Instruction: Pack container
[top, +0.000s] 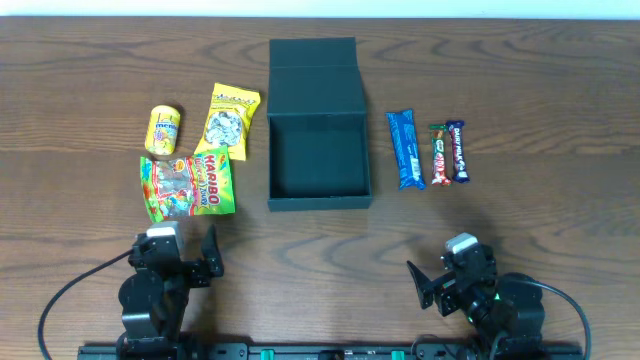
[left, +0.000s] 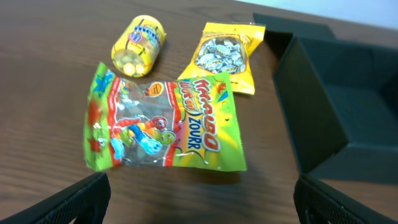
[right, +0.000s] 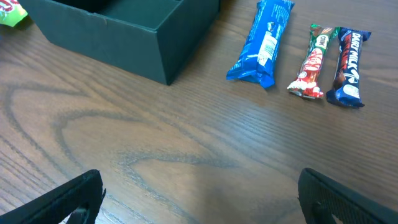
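Note:
The dark green-black container (top: 318, 197) stands open at the table's middle, its flap lid (top: 313, 78) laid back; it looks empty. It also shows in the left wrist view (left: 323, 118) and the right wrist view (right: 118, 37). Left of it lie a green Haribo bag (top: 187, 185) (left: 161, 121), a yellow snack packet (top: 232, 120) (left: 227, 56) and a small yellow can (top: 164, 129) (left: 138, 45). Right of it lie a blue bar (top: 405, 148) (right: 262, 43), a red-green bar (top: 438, 155) (right: 314, 62) and a dark blue bar (top: 457, 150) (right: 348, 68). My left gripper (left: 199, 202) and right gripper (right: 199, 199) are open and empty near the front edge.
The wooden table (top: 520, 220) runs to a pale strip at the far edge. Cables trail from both arm bases at the front.

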